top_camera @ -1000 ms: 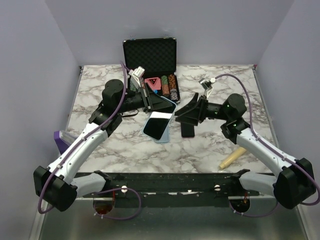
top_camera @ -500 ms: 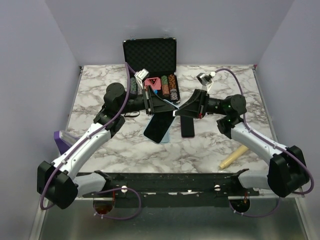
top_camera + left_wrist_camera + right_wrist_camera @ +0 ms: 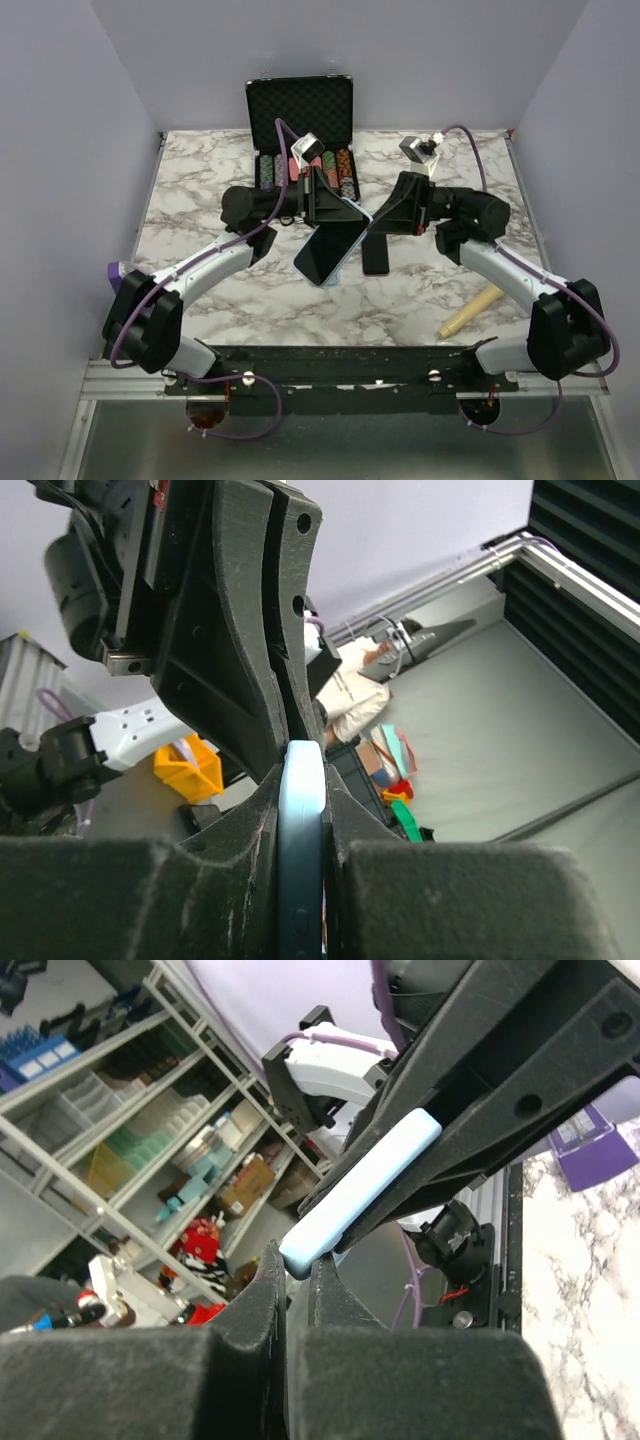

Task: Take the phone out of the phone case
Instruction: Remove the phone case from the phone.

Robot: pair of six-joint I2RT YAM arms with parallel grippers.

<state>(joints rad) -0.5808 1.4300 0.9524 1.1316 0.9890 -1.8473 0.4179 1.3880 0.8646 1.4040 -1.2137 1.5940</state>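
Left gripper (image 3: pixel 302 805): I have it clamped across the edge of the light-blue phone case (image 3: pixel 302 880).
Right gripper (image 3: pixel 296 1268): nipping the case's far corner, jaws nearly together.
Phone (image 3: pixel 324 252): seated in the case, held above the marble table (image 3: pixel 200 180) between both arms.
Risk: the corner bite is thin (my main worry). If it slips as I peel, the case snaps back, or the phone pops free and drops.
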